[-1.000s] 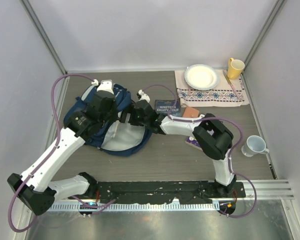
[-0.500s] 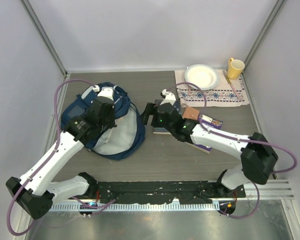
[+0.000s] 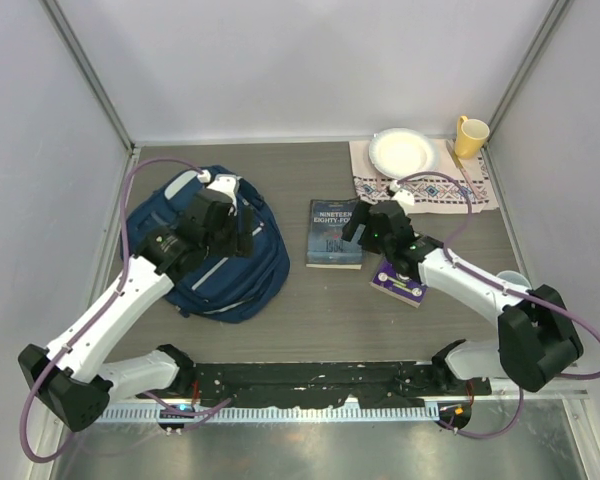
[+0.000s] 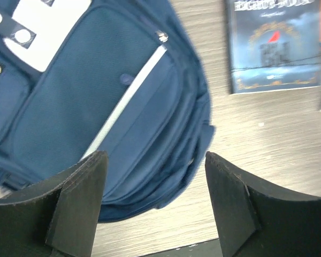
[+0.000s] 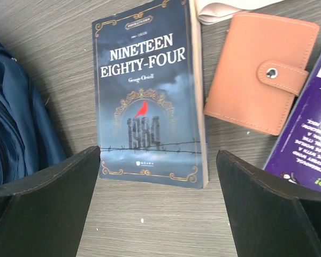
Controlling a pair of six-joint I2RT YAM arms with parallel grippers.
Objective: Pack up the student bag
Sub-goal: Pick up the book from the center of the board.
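**A:** Where does the student bag [image 3: 220, 270] lie?

**B:** Flat on the left half of the bench [image 3: 310, 320], front pockets and pale stripe facing up. No lining shows in any view, so I judge its mouth is not held open just now.

**A:** And the left hand [image 4: 154, 160]?

**B:** It hangs above the bag's right edge, fingers spread and nothing between them. It is released and grips no fabric.

**A:** The right hand [image 5: 158, 160]?

**B:** Also released, and very wide. It hovers over the near end of the Nineteen Eighty-Four paperback [image 5: 150, 91], one finger to each side. That spread suits the book's width, so I'd guess it is lining up to take it.

**A:** Why does the book sit there?

**B:** It lies face up just right of the bag, with a strip of bare bench between, so the carry would be short. A tan snap wallet [image 5: 259, 72] lies just beside it on the right, and a purple book [image 3: 398, 282] lies next to the wallet. They are probably waiting their turn.

**A:** What of the surface and the room?

**B:** The bench is grey wood grain, matte and flat. Plain white walls with metal corner posts close it in. At the far right an embroidered cloth [image 3: 460, 190] carries a white plate [image 3: 402, 152], with a yellow mug [image 3: 469, 135] at its corner. A pale cup [image 3: 515, 283] stands at the right edge, partly behind the arm.
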